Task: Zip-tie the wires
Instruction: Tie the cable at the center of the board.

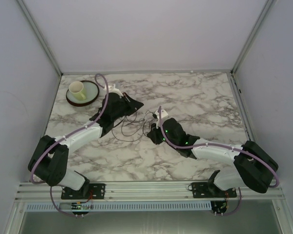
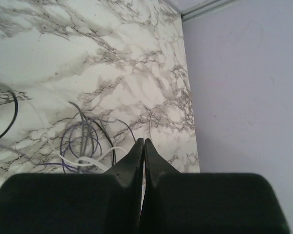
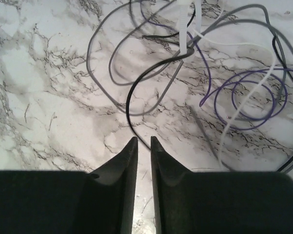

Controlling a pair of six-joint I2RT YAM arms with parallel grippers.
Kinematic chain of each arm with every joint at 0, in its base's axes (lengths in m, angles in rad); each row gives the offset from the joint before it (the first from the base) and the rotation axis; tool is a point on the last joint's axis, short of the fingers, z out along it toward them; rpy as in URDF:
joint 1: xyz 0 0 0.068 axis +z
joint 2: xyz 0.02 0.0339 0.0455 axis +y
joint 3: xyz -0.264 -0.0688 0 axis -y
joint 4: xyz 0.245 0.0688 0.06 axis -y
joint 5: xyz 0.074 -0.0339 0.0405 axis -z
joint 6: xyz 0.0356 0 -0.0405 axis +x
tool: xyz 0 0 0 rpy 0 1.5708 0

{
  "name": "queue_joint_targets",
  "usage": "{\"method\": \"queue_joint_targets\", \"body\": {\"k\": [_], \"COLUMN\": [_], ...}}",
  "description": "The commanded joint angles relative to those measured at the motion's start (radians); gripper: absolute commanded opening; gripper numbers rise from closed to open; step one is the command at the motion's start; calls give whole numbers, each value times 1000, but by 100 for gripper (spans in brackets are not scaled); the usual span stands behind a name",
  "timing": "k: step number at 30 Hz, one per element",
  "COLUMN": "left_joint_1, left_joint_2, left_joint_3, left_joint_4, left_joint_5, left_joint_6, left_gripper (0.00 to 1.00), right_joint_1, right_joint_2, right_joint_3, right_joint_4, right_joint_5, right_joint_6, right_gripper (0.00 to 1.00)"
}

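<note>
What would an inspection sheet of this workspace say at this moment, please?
Surface: marble-patterned table, no spills seen.
Job's things: wires lie in loose loops between the arms; a white strip crosses them, and I cannot tell whether it is cinched.
Clutter: cup standing on a plate, far left corner.
End effectors: left end effector shut, empty; right end effector above the table near the wires, jaws a narrow gap apart, nothing between them.
Cables: purple arm cables run along both arms.
Surroundings: plain walls; metal rail at the near edge.
</note>
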Motion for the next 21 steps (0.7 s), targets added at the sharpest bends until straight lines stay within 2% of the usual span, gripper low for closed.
{"method": "queue_joint_targets", "body": {"k": [1, 3, 6, 9, 13, 21], "left_joint_1": [0, 0, 0, 0, 0, 0], "left_joint_2": [-13, -29, -54, -85, -127, -159], "left_joint_3": [13, 2, 1, 9, 31, 50], "left_joint_4": [35, 14, -35, -83, -149, -182], "left_joint_5": [22, 2, -25, -46, -94, -98], "left_joint_6": [16, 31, 68, 106, 147, 152], "left_gripper": [0, 0, 0, 0, 0, 0], "right_joint_1": [-2, -13, -47, -86, -106, -93], "right_joint_2": [-14, -39, -95, -141, -133, 49], "right_joint_3": [41, 40, 19, -9, -44, 53], "right_joint_4": [-5, -5, -1, 8, 11, 18], "right_joint_5": [20, 25, 17, -52, -163, -337], "right_joint_6": [4, 6, -1, -63, -163, -207], "right_gripper": [26, 40, 55, 64, 70, 71]}}
